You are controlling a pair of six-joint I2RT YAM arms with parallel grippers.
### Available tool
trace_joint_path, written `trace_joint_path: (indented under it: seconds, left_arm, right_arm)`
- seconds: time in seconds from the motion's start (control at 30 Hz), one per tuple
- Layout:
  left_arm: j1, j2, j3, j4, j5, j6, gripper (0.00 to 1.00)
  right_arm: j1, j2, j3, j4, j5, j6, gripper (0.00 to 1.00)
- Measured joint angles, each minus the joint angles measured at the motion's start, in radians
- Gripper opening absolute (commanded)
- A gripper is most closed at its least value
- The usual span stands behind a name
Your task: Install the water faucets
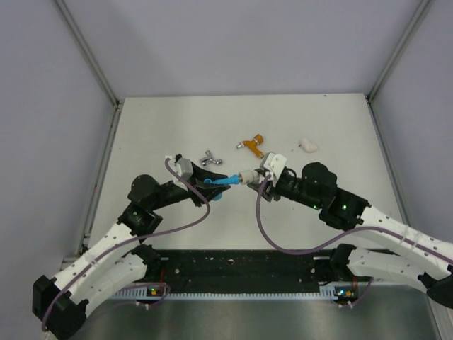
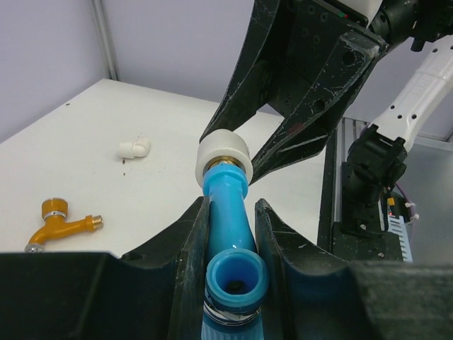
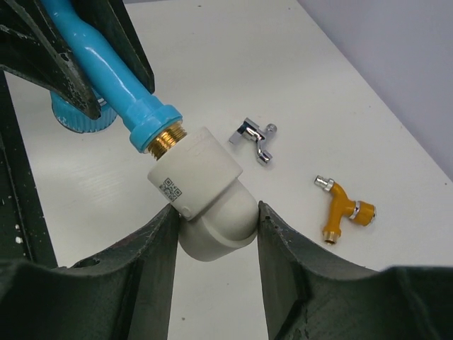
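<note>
Above the worktop (image 1: 141, 134), the left gripper (image 1: 210, 184) clamps the blue faucet (image 2: 225, 212) and the right gripper (image 1: 256, 176) grasps a white elbow fitting (image 3: 205, 195), brass thread meeting its mouth. The orange faucet (image 1: 252, 145) and silver faucet (image 1: 211, 158) lie loose beyond.

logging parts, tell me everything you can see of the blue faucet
Glossy bright-blue plastic: the blue faucet has a slim body flaring to a collar with brass threads showing. The left pincer is shut on its body; its threaded end sits partly in a white elbow gripped by the right pincer.
</note>
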Motion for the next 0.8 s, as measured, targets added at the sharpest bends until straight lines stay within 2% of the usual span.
trace_joint_path:
  seconds: [0.3,0.5,0.63,0.8]
  left_arm:
    - [-0.001,0.021,-0.064,0.119,-0.007,-0.045,0.0]
    - [0.036,0.088,-0.165,0.264,-0.019,-0.117,0.0]
    - [0.112,0.233,-0.241,0.476,0.034,-0.239,0.0]
    - [0.16,0.449,-0.28,0.699,0.072,-0.369,0.0]
  right_arm:
    - [-0.05,-0.02,-0.069,0.064,-0.076,0.016,0.0]
    - [-0.136,0.019,-0.191,0.216,-0.187,0.078,0.0]
    - [-0.177,0.091,-0.253,0.319,-0.231,0.119,0.0]
    - [-0.193,0.181,-0.275,0.36,-0.214,0.135,0.0]
